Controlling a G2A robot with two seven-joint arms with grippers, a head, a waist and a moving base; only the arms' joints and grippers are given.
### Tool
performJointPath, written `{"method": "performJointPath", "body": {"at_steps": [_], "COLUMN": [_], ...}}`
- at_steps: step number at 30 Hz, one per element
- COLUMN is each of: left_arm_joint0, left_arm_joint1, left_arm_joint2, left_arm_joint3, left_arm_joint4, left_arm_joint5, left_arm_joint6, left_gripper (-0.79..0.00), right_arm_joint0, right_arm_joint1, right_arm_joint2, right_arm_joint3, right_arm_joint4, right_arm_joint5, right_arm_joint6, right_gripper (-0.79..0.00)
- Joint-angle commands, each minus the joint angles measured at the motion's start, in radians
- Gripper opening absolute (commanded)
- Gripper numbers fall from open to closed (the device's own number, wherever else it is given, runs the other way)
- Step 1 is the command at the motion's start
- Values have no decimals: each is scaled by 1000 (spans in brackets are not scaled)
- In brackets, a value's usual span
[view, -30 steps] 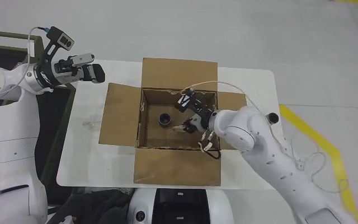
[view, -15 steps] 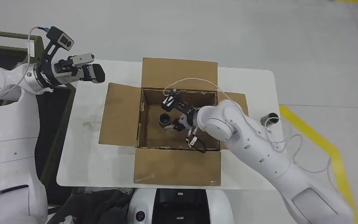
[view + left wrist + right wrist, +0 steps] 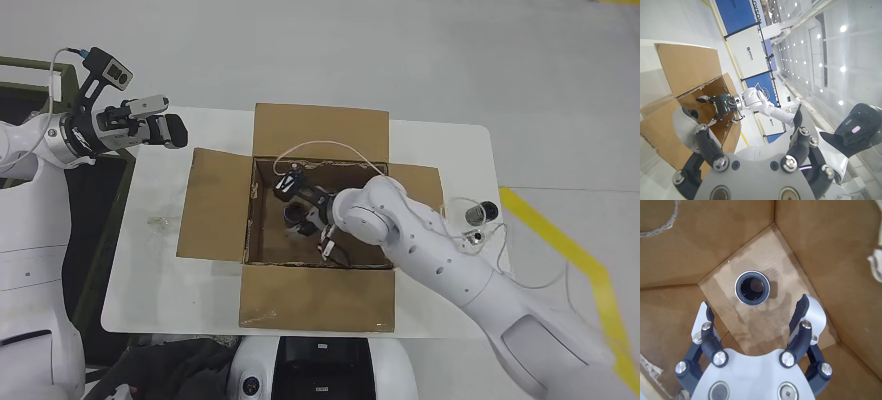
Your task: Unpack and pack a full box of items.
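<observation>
An open cardboard box (image 3: 215,205) stands on the white table (image 3: 150,260). A black cup with a metal rim (image 3: 752,288) stands upright on the box floor, near the left wall. My right gripper (image 3: 754,305) hangs inside the box just above the cup, open, its fingers (image 3: 810,309) wider than the rim and touching nothing. From above, the right gripper (image 3: 298,208) covers only a part of the cup. My left gripper (image 3: 175,130) is held open and empty over the table's far left edge, well clear of the box; the left wrist view looks across at the cup (image 3: 693,113) and the right gripper (image 3: 703,111).
All box flaps are folded outward, the far one (image 3: 320,128) lying flat. A dark green bin (image 3: 100,230) stands beside the table's left side. A small dark round item (image 3: 484,211) sits at the table's right edge. White cable (image 3: 320,150) loops over the box.
My right gripper has moved left across the inside of the box, from the middle to above the black cup. The left arm has stayed still.
</observation>
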Motion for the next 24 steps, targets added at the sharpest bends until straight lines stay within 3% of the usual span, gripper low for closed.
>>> {"method": "performJointPath", "body": {"at_steps": [1,14,17,20,24], "left_arm_joint0": [0,0,0,0,0], "left_arm_joint1": [0,0,0,0,0], "left_arm_joint2": [0,0,0,0,0], "left_arm_joint3": [0,0,0,0,0], "left_arm_joint4": [0,0,0,0,0], "left_arm_joint5": [0,0,0,0,0], "left_arm_joint6": [0,0,0,0,0], "left_gripper": [0,0,0,0,0], "right_arm_joint0": [10,57,64,68,67], "right_arm_joint1": [-12,-83,-97,-107,-111], "right_arm_joint2": [-14,-66,-71,-73,-65], "right_arm_joint3": [27,181,206,225,226], "right_arm_joint4": [1,-2,-1,-2,-14], "right_arm_joint5": [-2,-24,-26,-29,-32], "right_arm_joint6": [-12,-70,-70,-69,-74], "right_gripper": [0,-12,-129,-391,-542]}}
